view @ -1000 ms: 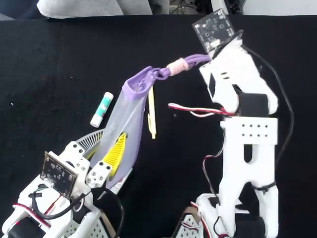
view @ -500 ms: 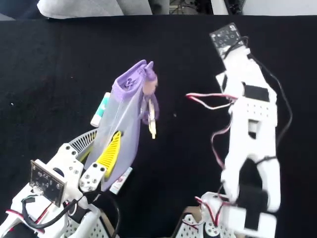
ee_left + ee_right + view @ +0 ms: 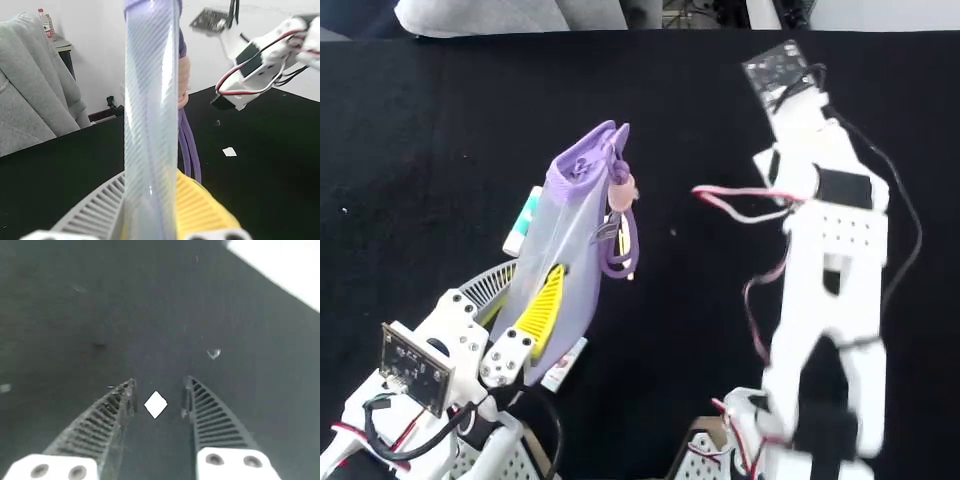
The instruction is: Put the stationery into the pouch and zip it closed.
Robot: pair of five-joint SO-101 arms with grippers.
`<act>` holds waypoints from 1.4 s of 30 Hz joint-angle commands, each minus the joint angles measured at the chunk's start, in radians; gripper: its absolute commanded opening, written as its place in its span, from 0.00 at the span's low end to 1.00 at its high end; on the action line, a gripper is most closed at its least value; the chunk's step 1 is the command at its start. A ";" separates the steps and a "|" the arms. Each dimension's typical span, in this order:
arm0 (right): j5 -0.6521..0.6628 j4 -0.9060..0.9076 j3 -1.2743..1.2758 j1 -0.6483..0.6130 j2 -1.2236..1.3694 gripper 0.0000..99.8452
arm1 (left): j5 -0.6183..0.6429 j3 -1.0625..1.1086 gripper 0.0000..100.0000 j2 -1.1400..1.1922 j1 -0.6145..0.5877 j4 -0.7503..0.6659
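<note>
- Two claws we see: the left claw (image 3: 538, 285) pinches the translucent purple pouch (image 3: 570, 230), held on end
- The right claw (image 3: 160, 382) hangs spread over the table (image 3: 420, 130), well apart from the pouch
- A glue stick (image 3: 525, 222) lies just beside the pouch

1. You have no text, number or sign here that can be read.
2. The glue stick (image 3: 520, 232) just beside the pouch (image 3: 570, 240) carries a green and white label; its print is too small for you to make out.
3. The bottle (image 3: 46, 22) in the room behind has a label, equally unreadable.
</note>
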 commanded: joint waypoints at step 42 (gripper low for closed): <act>-0.305 0.021 0.104 -0.778 -0.653 0.17 | 0.008 -0.047 0.03 0.002 0.002 0.002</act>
